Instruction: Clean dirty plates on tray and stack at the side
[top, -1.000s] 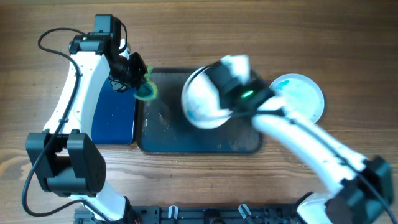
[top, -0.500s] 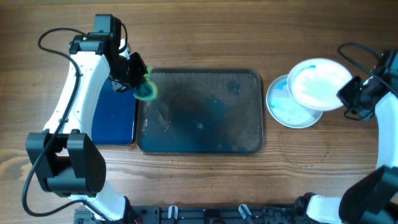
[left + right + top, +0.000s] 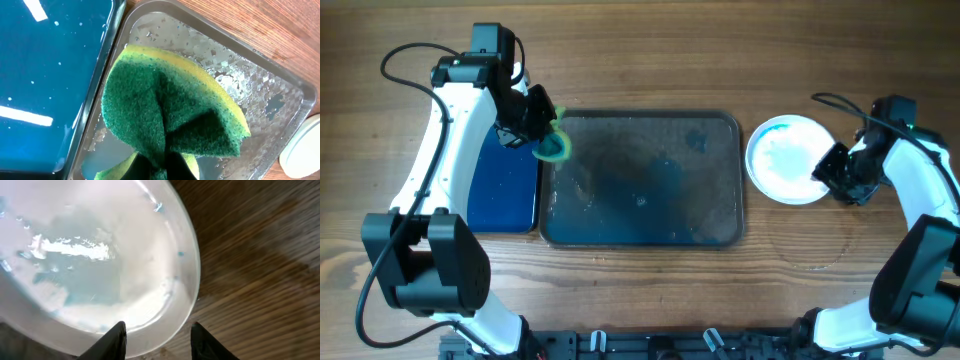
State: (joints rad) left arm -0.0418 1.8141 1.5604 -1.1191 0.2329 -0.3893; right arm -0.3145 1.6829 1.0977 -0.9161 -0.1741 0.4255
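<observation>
The plates lie as one stack on the wood to the right of the tray. The top plate is white with faint teal smears and fills the right wrist view. The dark tray holds no plate and is wet with streaks. My right gripper is open at the stack's right edge. Its fingers straddle the plate rim, one over the plate and one over the table. My left gripper is shut on a folded green and yellow sponge over the tray's far-left corner.
A narrower blue tray with a black rim lies against the dark tray's left side and shows in the left wrist view. Bare wood surrounds the plate stack. A cable loops by the right arm.
My right arm carried a plate from the tray to the right, set it on the stack and opened its jaws. The left arm and sponge have not moved.
</observation>
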